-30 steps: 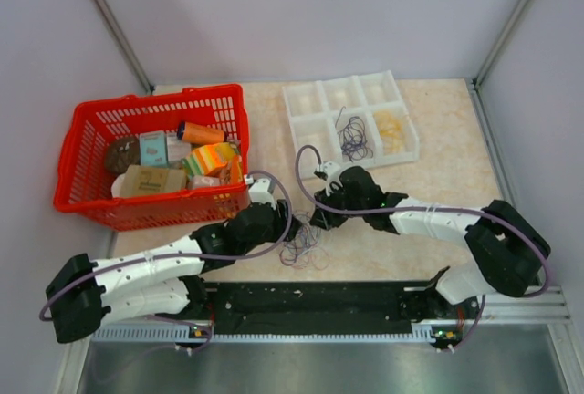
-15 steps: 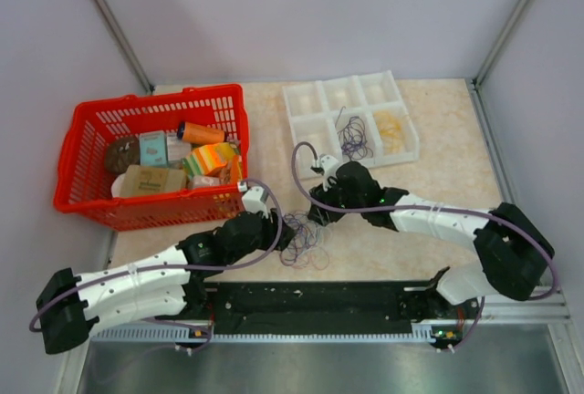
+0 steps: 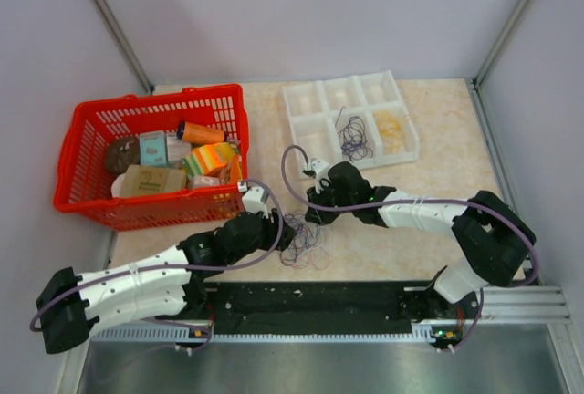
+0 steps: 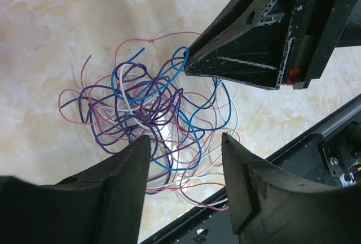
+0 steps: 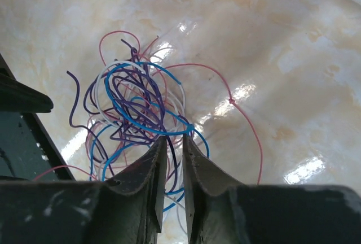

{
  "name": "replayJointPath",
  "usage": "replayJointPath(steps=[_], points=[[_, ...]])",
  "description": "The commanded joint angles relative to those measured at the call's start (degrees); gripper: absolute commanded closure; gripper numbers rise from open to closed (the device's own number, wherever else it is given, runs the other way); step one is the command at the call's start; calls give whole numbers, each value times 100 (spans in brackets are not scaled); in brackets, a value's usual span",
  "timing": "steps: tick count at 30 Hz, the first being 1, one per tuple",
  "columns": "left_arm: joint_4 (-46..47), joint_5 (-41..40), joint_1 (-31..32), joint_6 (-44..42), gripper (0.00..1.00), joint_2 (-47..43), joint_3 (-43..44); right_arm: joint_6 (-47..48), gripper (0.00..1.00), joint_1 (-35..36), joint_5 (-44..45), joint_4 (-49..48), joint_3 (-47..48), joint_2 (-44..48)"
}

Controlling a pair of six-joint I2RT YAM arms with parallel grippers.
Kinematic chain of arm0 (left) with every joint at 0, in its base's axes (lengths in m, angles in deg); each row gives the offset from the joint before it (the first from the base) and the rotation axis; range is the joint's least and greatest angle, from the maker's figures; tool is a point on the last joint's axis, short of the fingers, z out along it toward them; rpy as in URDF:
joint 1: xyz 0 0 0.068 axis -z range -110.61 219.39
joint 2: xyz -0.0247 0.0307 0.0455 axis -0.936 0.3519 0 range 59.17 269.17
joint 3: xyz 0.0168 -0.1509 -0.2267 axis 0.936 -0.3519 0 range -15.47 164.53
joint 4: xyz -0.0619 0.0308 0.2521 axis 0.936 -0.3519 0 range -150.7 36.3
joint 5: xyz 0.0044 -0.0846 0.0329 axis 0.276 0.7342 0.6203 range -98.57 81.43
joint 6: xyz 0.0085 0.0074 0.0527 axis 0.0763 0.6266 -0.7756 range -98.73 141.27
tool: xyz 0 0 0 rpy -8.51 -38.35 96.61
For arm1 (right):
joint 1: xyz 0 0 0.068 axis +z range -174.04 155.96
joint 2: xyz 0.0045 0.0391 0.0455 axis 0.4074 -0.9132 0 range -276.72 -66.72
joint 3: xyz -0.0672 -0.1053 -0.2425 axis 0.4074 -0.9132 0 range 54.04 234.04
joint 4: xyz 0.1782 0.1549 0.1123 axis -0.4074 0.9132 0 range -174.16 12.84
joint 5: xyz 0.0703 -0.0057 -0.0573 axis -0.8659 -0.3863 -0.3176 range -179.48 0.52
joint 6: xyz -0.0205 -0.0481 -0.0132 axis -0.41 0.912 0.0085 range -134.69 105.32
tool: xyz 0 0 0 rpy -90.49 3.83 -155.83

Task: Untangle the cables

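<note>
The cables (image 3: 301,241) lie as one loose tangle of purple, blue, pink-red and white wires on the marble tabletop near the front edge. In the left wrist view the cables (image 4: 146,108) spread just beyond my left gripper (image 4: 186,139), which is open wide above their near side with nothing between its fingers. My right gripper (image 3: 312,219) points down at the tangle's far edge. In the right wrist view its jaws stand a narrow gap apart (image 5: 175,138), with a blue wire (image 5: 148,124) crossing right at the tips. The right gripper's tip (image 4: 189,63) touches that blue loop.
A red basket (image 3: 155,99) full of small packages stands at the left. A white compartment tray (image 3: 404,113) at the back holds a dark wire bundle (image 3: 354,141) and a pale one (image 3: 391,129). The black mounting rail (image 3: 310,298) runs just in front of the tangle's near side.
My right gripper has moved left onto the tangle's edge and its jaws have narrowed. The left arm drew back slightly and is still moving.
</note>
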Motion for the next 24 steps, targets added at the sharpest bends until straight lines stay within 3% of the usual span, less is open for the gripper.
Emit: replayJointPath(steps=[1,3,7,12,15,19,24], points=[[-370,-385,-211,710,39,324,-335,-82,93,68,-169,-297,156,80],[-291,-368,-290,728,35,675,-283,-170,100,77,-258,-139,174,194],[-19,-184,-457,509,33,1439,6,-521,100,77,-328,28,-71,851],[-89,-288,-502,394,51,2487,438,-776,100,77,-188,572,-55,1950],[305,-210,-502,473,57,2470,219,-865,100,77,-143,862,129,2408],[281,-7,-475,508,81,2277,78,-926,100,77,66,1275,594,3022],[26,-130,-475,412,84,1759,-98,-567,100,77,1374,2153,2191,3718]])
